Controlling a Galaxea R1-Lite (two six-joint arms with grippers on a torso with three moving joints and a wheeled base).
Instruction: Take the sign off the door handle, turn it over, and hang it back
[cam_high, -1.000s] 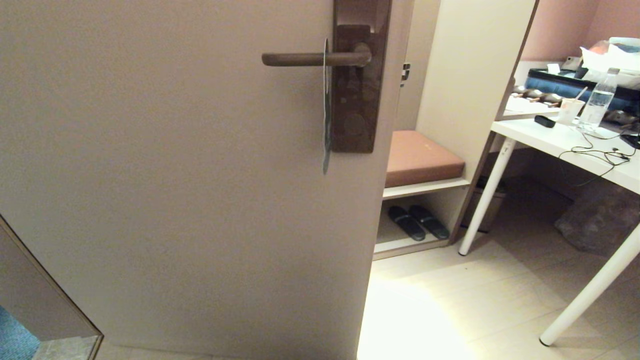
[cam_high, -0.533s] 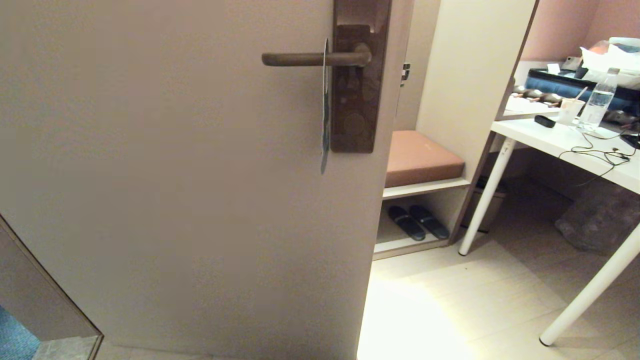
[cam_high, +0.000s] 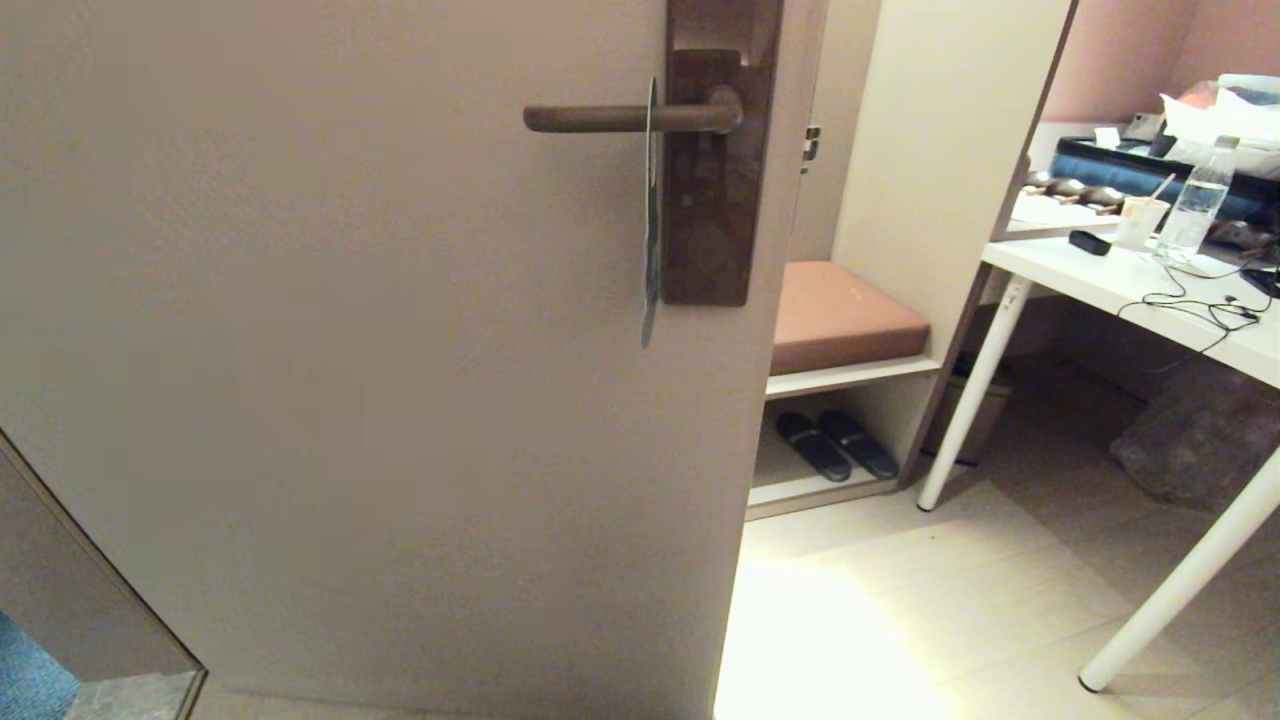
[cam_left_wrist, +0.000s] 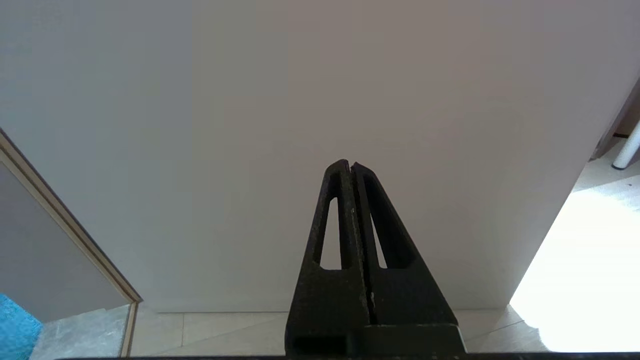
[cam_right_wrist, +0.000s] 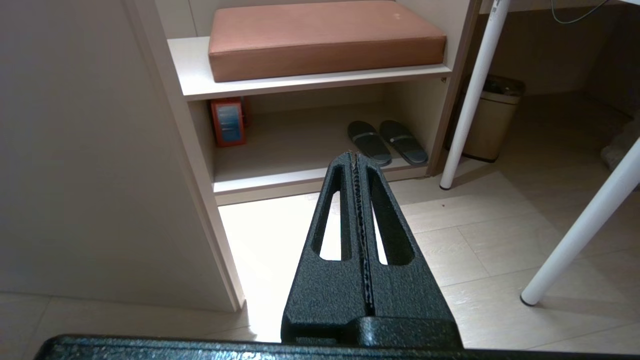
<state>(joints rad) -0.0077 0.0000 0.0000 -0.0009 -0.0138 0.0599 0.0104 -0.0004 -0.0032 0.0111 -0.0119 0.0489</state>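
Both my jaws are pressed together on nothing: left gripper (cam_left_wrist: 351, 165) faces the door, right gripper (cam_right_wrist: 355, 155) the slippers (cam_right_wrist: 387, 141); the sign (cam_high: 652, 215) hangs edge-on from the door handle (cam_high: 625, 118).

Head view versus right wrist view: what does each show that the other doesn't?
Only the head view shows the sign hanging edge-on from the door handle, and the cluttered white desk. Only the right wrist view shows the right hand, shut and empty, and an orange box. Both show the cushion and slippers.
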